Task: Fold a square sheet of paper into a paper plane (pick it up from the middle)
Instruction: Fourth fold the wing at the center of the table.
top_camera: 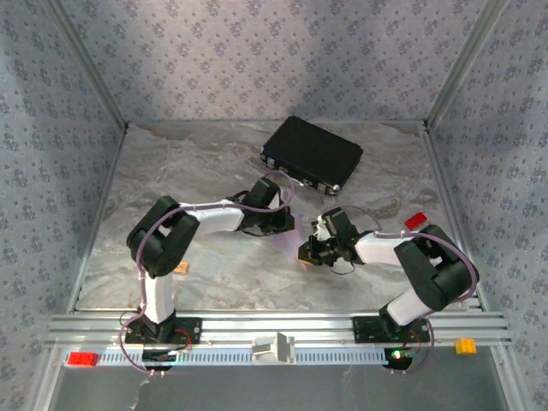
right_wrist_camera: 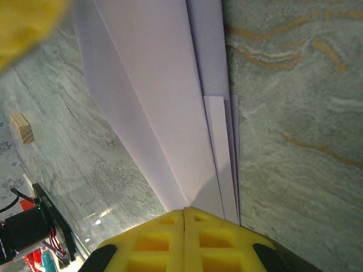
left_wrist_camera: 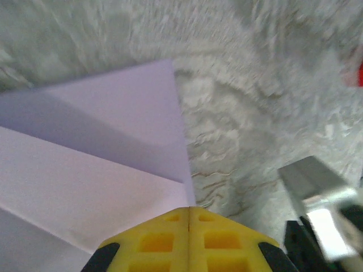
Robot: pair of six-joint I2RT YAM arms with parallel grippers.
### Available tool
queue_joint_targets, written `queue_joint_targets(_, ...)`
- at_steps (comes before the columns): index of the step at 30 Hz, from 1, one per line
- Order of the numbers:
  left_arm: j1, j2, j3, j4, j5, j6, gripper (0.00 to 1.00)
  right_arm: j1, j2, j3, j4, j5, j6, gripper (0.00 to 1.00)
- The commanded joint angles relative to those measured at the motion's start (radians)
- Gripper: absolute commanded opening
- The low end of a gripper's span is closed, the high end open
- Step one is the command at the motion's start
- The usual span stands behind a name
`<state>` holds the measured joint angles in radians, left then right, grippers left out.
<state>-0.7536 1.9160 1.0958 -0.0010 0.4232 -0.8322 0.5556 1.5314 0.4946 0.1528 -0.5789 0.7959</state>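
The pale lilac sheet of paper (left_wrist_camera: 108,130) lies folded into long layered flaps (right_wrist_camera: 159,85) on the marble table, between my two grippers. In the left wrist view my left gripper (left_wrist_camera: 189,208) is shut, its yellow tips resting at the paper's right edge. Whether it pinches the paper is unclear. In the right wrist view my right gripper (right_wrist_camera: 185,209) is shut where a crease runs into its seam, with flaps spreading on both sides. From above, the left gripper (top_camera: 286,224) and right gripper (top_camera: 310,252) sit close together mid-table, hiding most of the paper.
A black case (top_camera: 312,154) lies at the back centre. A small tan block (top_camera: 181,268) sits near the left arm. A red brick (top_camera: 415,221) is near the right arm. Red (top_camera: 83,359) and orange (top_camera: 465,346) bricks rest on the front rail.
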Motion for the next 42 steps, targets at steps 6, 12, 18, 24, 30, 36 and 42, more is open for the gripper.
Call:
queue_joint_targets(6,0.007,0.061,-0.042,0.021,-0.030,-0.013,0.00,-0.003,-0.050,-0.010,-0.063,0.011,-0.006,0.03)
queue_joint_targets(12,0.007,0.060,-0.065,0.028,-0.029,-0.012,0.00,-0.008,-0.178,-0.053,-0.106,0.085,0.036,0.05)
queue_joint_targets(18,0.007,0.059,-0.073,0.040,-0.023,-0.016,0.00,0.017,-0.215,-0.059,-0.091,0.019,0.011,0.08)
queue_joint_targets(24,0.009,0.060,-0.068,0.035,-0.022,-0.010,0.00,0.041,-0.111,-0.006,-0.107,0.003,-0.026,0.07)
queue_joint_targets(30,0.011,0.059,-0.079,0.039,-0.025,-0.009,0.00,0.006,-0.100,-0.059,-0.175,0.047,-0.042,0.05)
queue_joint_targets(36,0.021,0.056,-0.089,0.045,-0.025,-0.010,0.00,-0.003,-0.159,-0.154,-0.162,0.018,-0.003,0.05)
queue_joint_targets(42,0.023,0.049,-0.094,0.050,-0.018,-0.013,0.00,-0.005,-0.244,-0.127,-0.146,-0.006,0.027,0.05)
